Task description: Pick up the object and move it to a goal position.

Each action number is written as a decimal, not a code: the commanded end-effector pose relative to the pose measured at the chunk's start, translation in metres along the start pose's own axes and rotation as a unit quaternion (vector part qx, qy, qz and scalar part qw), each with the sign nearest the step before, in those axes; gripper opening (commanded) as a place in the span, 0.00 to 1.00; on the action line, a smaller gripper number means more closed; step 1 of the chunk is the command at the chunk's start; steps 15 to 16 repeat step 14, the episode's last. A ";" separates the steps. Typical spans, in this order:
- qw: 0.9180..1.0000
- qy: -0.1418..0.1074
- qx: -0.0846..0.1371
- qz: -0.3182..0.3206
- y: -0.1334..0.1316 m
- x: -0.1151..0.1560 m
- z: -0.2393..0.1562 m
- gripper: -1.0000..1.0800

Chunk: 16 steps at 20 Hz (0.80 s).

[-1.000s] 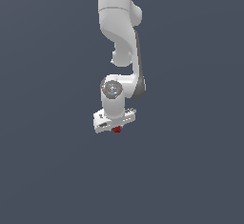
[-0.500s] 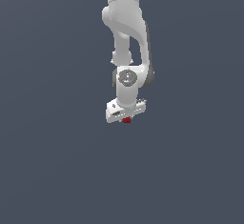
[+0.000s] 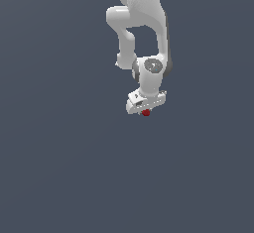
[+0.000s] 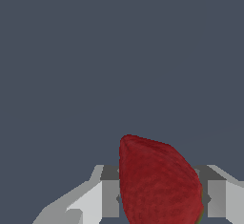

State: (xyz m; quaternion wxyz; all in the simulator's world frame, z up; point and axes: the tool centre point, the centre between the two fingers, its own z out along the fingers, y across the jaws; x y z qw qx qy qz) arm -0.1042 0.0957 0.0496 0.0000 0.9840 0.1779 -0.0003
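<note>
Gripper [image 3: 145, 109] clamps the strawberry [image 4: 159, 182]; pickup looks done, with transport to an unseen goal remaining.

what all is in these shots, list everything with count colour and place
strawberry-like object: one, dark red, between the gripper's fingers; in the exterior view it shows as a small red lump just under the gripper
background surface: one, plain dark blue-grey, fills the rest of both views; nothing else shows on it
arm: one, white with grey joints, comes down from the top of the exterior view, slightly to that view's right of centre
gripper: one, white, at the arm's lower end, shut on the strawberry-like object
fingers: two, light grey, one on each side of the object in the wrist view
</note>
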 end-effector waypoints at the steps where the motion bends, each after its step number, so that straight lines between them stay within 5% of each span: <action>1: 1.000 0.000 0.000 0.000 -0.020 -0.008 -0.003 0.00; 8: 1.000 0.000 0.000 0.000 -0.060 -0.021 -0.009 0.00; 16: 1.000 0.000 0.000 0.000 -0.070 -0.023 -0.011 0.00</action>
